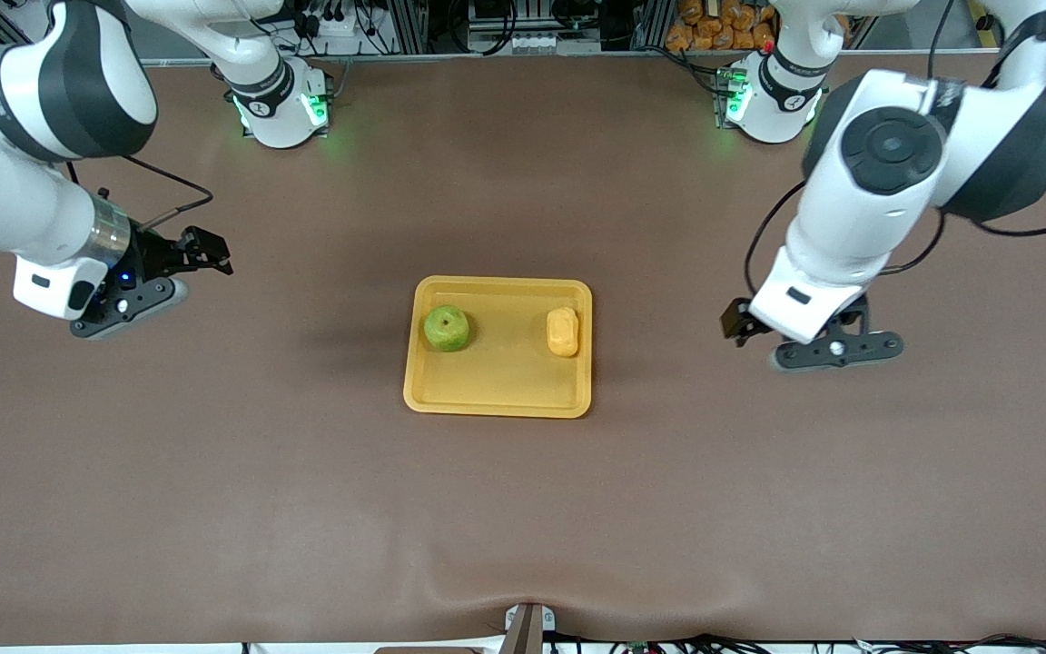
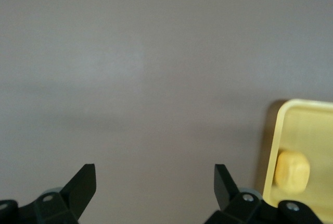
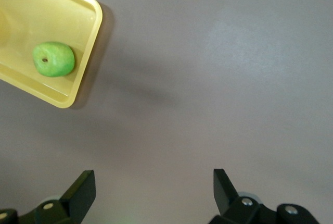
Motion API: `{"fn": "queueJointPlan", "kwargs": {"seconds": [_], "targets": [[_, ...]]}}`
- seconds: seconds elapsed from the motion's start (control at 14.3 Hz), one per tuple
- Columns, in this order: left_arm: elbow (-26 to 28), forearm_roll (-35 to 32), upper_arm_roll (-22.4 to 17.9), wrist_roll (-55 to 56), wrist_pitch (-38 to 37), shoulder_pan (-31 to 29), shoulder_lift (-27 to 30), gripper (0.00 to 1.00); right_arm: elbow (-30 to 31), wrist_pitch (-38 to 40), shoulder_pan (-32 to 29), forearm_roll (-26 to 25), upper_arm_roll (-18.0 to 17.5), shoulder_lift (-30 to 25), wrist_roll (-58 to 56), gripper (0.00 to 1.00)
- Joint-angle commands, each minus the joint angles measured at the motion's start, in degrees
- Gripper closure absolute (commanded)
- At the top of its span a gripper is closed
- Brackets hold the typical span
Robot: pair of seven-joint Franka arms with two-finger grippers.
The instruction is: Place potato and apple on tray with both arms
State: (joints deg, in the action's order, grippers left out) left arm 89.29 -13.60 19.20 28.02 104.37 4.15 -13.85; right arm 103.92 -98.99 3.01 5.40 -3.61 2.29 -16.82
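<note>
The yellow tray (image 1: 505,372) lies at the table's middle. The green apple (image 1: 446,328) sits on it toward the right arm's end, and the yellow-orange potato (image 1: 563,331) sits on it toward the left arm's end. My left gripper (image 1: 734,323) is open and empty over bare table beside the tray at the left arm's end. Its wrist view (image 2: 155,182) shows the tray's corner (image 2: 312,125) with the potato (image 2: 292,169). My right gripper (image 1: 208,251) is open and empty over bare table at the right arm's end. Its wrist view (image 3: 154,187) shows the tray (image 3: 31,15) with the apple (image 3: 53,59).
The brown table cover (image 1: 305,472) spreads all round the tray, with a fold (image 1: 523,590) at the edge nearest the front camera. The arms' green-lit bases (image 1: 282,109) (image 1: 764,100) stand at the table's edge farthest from that camera.
</note>
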Motion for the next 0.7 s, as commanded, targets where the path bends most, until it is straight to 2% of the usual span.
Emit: {"fn": "queueJointPlan", "kwargs": {"seconds": [0.0, 0.14, 0.28, 0.35, 0.63], "targets": [[1.4, 4.6, 0.3, -8.8, -2.1, -4.7, 4.2, 0.00, 1.0, 0.2, 0.1, 0.3, 1.0, -2.6, 3.3, 0.00], [1.3, 6.0, 0.5, -12.6, -5.2, -7.6, 5.8, 0.00, -2.3, 3.9, 0.3, 0.3, 2.4, -2.5, 7.9, 0.00], [1.4, 6.4, 0.4, -12.9, -6.9, -8.9, 7.7, 0.00, -9.8, 9.6, 0.1, 0.1, 2.9, -1.9, 9.8, 0.00], [1.3, 6.4, 0.1, -13.3, -7.8, -9.0, 8.4, 0.00, -13.0, 12.0, 0.2, 0.2, 4.3, -1.2, 9.4, 0.00], [1.3, 6.4, 0.0, -13.6, -10.7, -9.1, 10.9, 0.00, -15.1, 13.5, 0.4, 0.1, 9.0, -1.2, 10.1, 0.00]]}}
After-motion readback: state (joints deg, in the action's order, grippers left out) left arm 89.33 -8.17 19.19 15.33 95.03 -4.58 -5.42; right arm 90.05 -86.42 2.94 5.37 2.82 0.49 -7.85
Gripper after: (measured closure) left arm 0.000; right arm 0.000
